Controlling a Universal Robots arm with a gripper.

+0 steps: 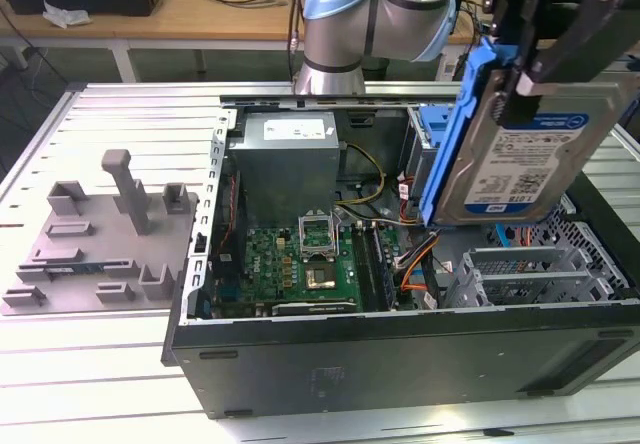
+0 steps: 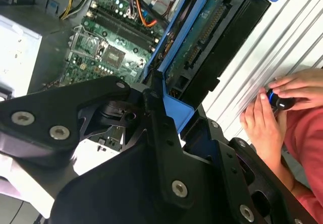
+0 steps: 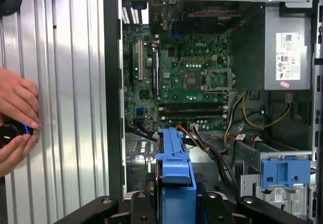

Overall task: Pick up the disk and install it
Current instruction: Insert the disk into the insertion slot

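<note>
- on the exterior view's left, what lies on the slatted metal table (image 1: 60, 134)?
- a grey moulded fixture tray (image 1: 100, 249) with upright pegs, just beside the open computer case (image 1: 400, 359), which lies on its side.
- and inside the case?
- toward its left, a grey power supply (image 1: 285, 154) with a white sticker sits against the far wall, and the green motherboard (image 1: 310, 259) lies nearer. orange cables (image 1: 415, 259) run just right of the board.
- where's the disk?
- the disk (image 1: 520, 154) hangs in the air over the right part of the case, tilted on edge. its printed label faces the exterior camera and its blue bracket runs along its left edge. below it, inside the case, sits a grey metal drive cage (image 1: 520, 274).
- and the gripper?
- the gripper (image 1: 535, 69) has its black fingers clamped on the disk's upper end. the robot arm (image 1: 370, 14) stands beyond the case's far side.
- anyone nearby?
- in the first wrist view, a person's hands (image 3: 17, 100) are closed around a black knob (image 3: 10, 130) with a blue glow, on the slatted table outside the case.
</note>
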